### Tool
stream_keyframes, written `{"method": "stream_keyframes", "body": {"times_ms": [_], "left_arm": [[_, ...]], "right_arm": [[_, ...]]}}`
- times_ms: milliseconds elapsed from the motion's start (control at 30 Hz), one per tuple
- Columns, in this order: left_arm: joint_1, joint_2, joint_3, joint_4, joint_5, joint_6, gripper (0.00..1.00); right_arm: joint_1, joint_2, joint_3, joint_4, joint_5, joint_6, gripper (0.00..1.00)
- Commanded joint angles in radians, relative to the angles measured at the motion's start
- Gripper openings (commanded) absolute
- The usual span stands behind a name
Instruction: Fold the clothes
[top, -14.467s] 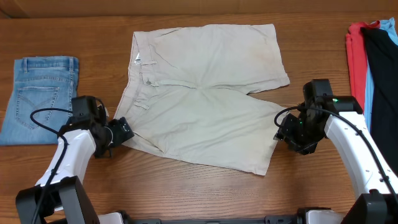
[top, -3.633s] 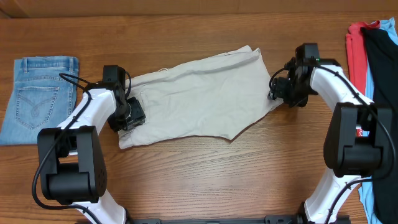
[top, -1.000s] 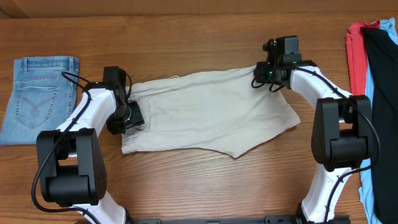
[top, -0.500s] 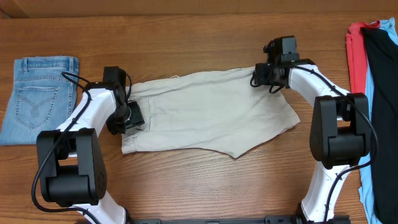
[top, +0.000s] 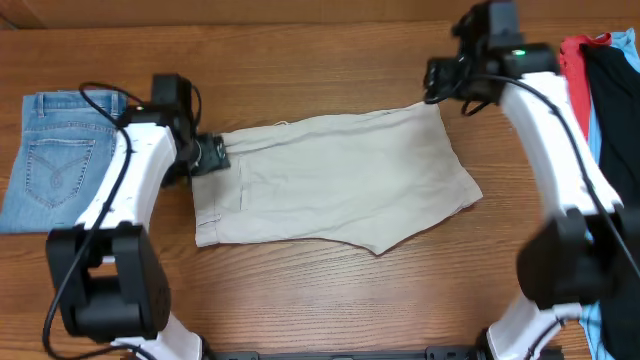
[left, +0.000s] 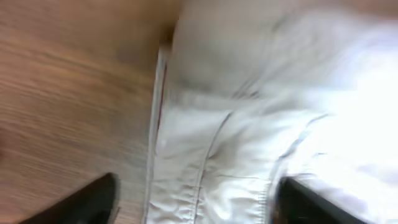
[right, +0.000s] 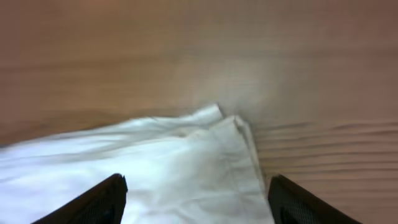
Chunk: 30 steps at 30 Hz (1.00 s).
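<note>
The beige shorts (top: 340, 180) are laid folded in the middle of the bench (top: 300, 300). The left hand (top: 208, 156) is spread open at their left end and the right hand (top: 440, 78) by their far right corner; nothing is gripped.

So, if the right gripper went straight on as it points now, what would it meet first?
The right gripper would probably meet the corner of the shorts first, just ahead; depth is unclear.

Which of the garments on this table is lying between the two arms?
The beige shorts, lying in the middle. The blue jeans sit far left, and the pile of red, blue and black garments sits far right.
</note>
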Motion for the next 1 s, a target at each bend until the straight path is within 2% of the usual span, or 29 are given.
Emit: {"method": "stream_keyframes", "body": {"times_ms": [0,267,533,767,833,967], "left_arm": [[0.008,-0.046,0.030,-0.010,-0.014,0.010,0.94],[0.042,-0.031,-0.100,0.024,-0.005,-0.018,0.94],[0.079,-0.029,-0.318,0.247,0.172,-0.012,0.92],[0.079,-0.029,-0.468,0.446,0.226,-0.017,0.91],[0.079,-0.027,-0.496,0.492,0.278,-0.016,0.87],[0.079,-0.023,-0.519,0.511,0.319,-0.018,0.64]], "right_arm": [[-0.006,-0.059,0.021,-0.068,0.010,0.001,0.78],[-0.006,-0.056,-0.014,-0.198,0.010,0.001,0.78],[-0.006,-0.056,-0.014,-0.204,0.010,0.005,0.78],[-0.006,-0.056,-0.014,-0.211,0.010,0.005,0.77],[-0.006,-0.056,-0.014,-0.211,0.010,0.005,0.77],[-0.006,-0.056,-0.014,-0.212,0.010,0.005,0.77]]}}
